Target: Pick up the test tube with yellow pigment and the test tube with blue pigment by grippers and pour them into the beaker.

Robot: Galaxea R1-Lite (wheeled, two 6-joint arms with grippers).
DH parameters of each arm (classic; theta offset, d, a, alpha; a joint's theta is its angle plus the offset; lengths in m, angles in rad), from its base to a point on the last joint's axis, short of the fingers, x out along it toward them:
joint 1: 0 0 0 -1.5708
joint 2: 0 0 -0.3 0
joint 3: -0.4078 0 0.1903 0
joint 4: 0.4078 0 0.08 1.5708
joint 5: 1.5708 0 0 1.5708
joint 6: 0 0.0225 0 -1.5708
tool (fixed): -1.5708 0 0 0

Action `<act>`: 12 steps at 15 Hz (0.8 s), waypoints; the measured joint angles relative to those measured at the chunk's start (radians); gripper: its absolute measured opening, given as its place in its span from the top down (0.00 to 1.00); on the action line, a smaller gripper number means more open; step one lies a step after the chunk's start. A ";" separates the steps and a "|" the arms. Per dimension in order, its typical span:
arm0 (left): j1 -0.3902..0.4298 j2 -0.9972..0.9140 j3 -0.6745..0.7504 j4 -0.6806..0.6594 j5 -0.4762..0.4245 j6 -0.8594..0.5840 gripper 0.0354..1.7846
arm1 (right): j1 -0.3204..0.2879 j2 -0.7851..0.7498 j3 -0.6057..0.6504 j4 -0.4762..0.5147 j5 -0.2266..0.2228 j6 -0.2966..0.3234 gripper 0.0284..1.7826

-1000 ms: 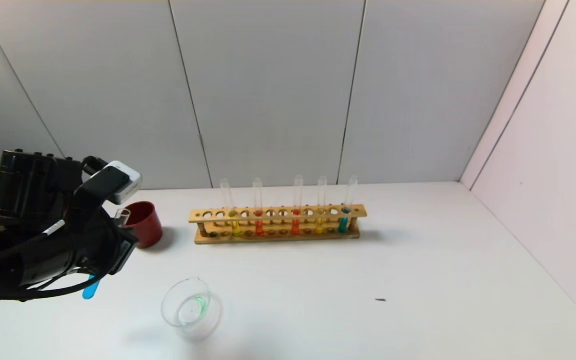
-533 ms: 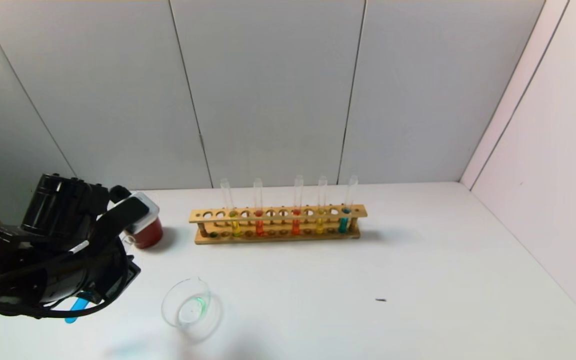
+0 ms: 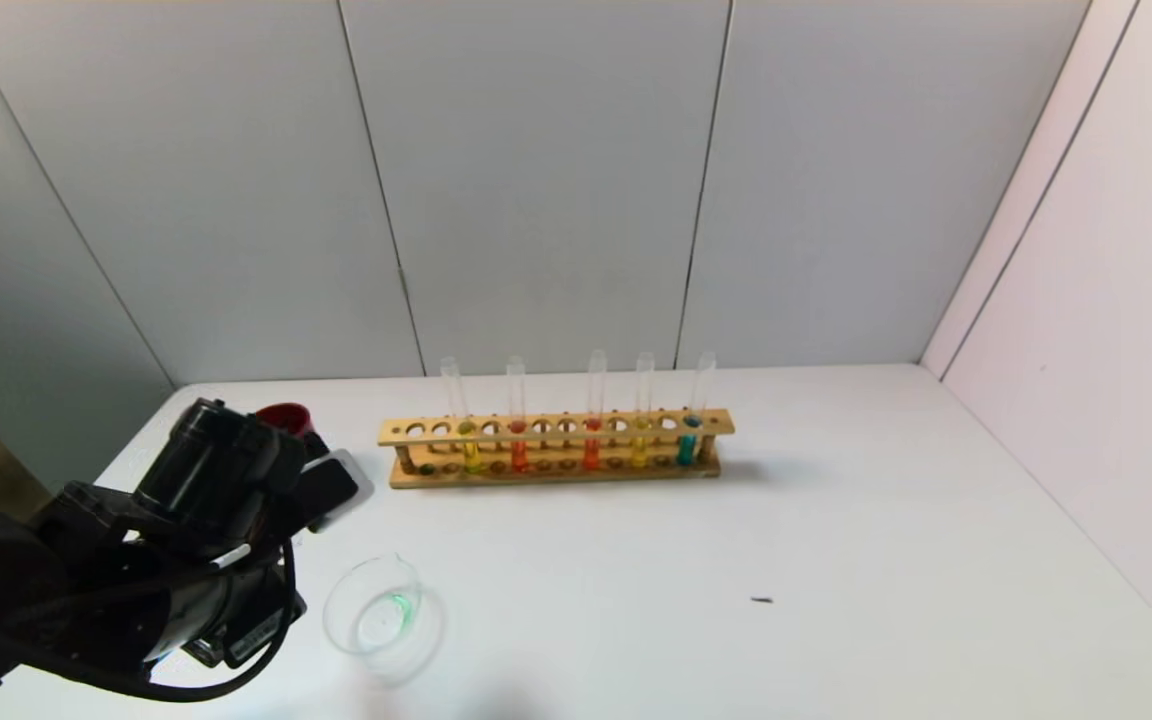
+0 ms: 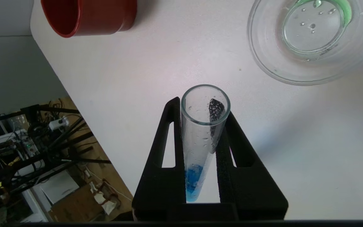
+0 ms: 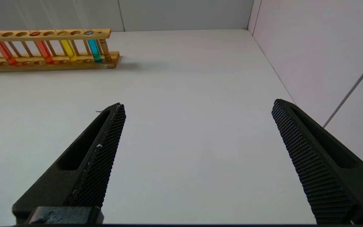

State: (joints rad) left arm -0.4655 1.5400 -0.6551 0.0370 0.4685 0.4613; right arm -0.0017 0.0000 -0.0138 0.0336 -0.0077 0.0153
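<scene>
Blue tube [image 4: 200, 142] sits clamped in left tool [image 4: 205, 126], lower left of head frame, beside beaker [image 3: 383, 617]; right tool [image 5: 197, 142] gapes idle. Next likely: tip it over the rim.

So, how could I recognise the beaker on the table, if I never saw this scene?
Start from the wooden rack of tubes at the back of the white table. The beaker stands nearer the robot, beside its left gripper. It is clear glass with a green trace inside, unlike the opaque red cup.
</scene>
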 joint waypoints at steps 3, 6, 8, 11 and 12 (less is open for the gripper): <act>-0.045 0.055 0.000 0.001 0.003 -0.001 0.84 | 0.000 0.000 0.000 0.000 0.000 0.000 0.05; -0.076 0.113 0.001 0.003 0.027 0.000 0.84 | 0.000 0.000 0.000 0.000 0.000 0.000 0.05; -0.083 0.142 0.000 0.043 0.030 0.005 0.84 | 0.000 0.000 0.000 0.000 0.000 0.000 0.05; -0.090 0.173 -0.021 0.104 0.032 0.014 0.84 | 0.000 0.000 0.000 0.000 0.000 0.000 0.05; -0.091 0.183 -0.031 0.113 0.034 0.020 0.84 | 0.000 0.000 0.000 0.000 0.000 0.000 0.05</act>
State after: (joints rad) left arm -0.5566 1.7228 -0.6864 0.1504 0.5028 0.4811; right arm -0.0017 0.0000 -0.0138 0.0336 -0.0081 0.0153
